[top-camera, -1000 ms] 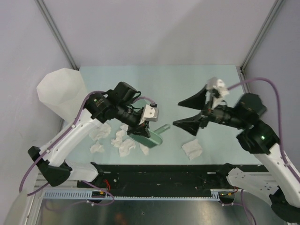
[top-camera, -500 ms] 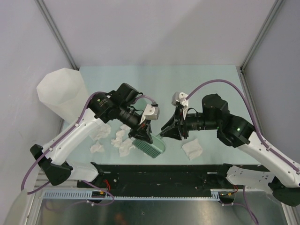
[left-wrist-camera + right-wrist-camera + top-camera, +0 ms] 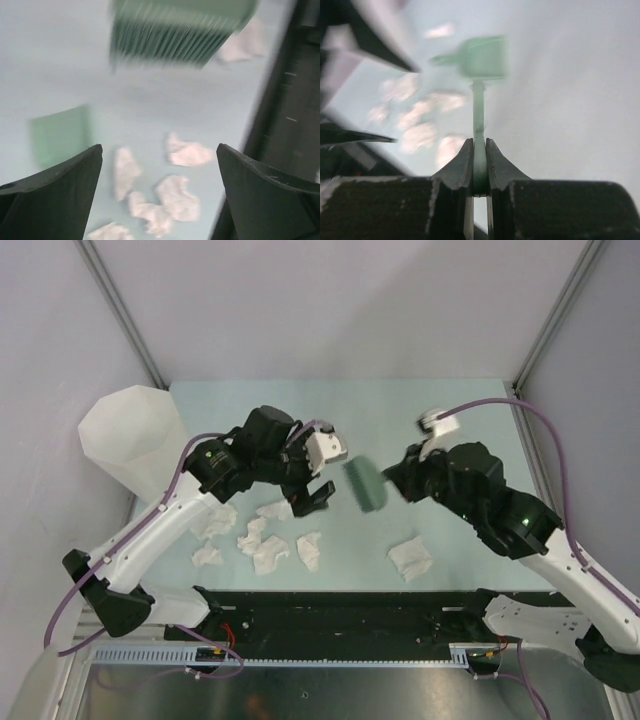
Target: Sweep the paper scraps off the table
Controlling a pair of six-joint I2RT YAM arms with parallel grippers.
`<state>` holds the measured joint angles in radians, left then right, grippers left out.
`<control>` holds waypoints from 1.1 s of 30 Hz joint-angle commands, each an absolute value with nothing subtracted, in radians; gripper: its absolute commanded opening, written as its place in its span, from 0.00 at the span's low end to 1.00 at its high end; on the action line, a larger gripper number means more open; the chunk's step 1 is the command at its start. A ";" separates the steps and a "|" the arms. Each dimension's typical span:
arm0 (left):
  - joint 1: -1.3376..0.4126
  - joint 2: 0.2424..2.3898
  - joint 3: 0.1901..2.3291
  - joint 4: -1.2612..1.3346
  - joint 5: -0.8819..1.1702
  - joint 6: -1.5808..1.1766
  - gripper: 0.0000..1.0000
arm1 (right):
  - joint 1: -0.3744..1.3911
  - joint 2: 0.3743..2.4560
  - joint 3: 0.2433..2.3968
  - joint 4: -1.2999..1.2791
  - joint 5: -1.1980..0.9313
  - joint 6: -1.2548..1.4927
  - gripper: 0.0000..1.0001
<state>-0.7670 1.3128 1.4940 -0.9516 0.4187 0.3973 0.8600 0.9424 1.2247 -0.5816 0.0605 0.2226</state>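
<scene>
Several crumpled white paper scraps lie in a cluster near the front left of the pale green table, and one more scrap lies apart at the front right. My left gripper hangs open above the cluster with nothing between its fingers. In its wrist view the scraps show below the spread jaws. My right gripper is shut on a green brush, held off the table at its middle. The right wrist view shows the jaws clamped on the thin green handle.
A tall translucent white bin stands at the table's left edge. A small green dustpan rests on the table beyond the scraps, blurred in the right wrist view. A black strip runs along the front.
The brush has passed from my left gripper to my right. The left has opened and drawn back. The right closed on the brush and carried it towards the table's middle.
</scene>
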 commanded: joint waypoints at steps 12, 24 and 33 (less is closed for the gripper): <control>-0.437 1.552 1.368 -0.828 0.058 0.676 1.00 | 0.718 0.847 1.115 -0.612 0.519 0.319 0.00; -0.331 1.854 1.432 -0.808 0.006 0.756 0.93 | 0.709 0.838 1.074 -0.568 0.446 0.304 0.00; -0.295 1.997 1.543 -0.802 -0.009 0.758 0.80 | 0.706 0.841 1.051 -0.555 0.403 0.291 0.00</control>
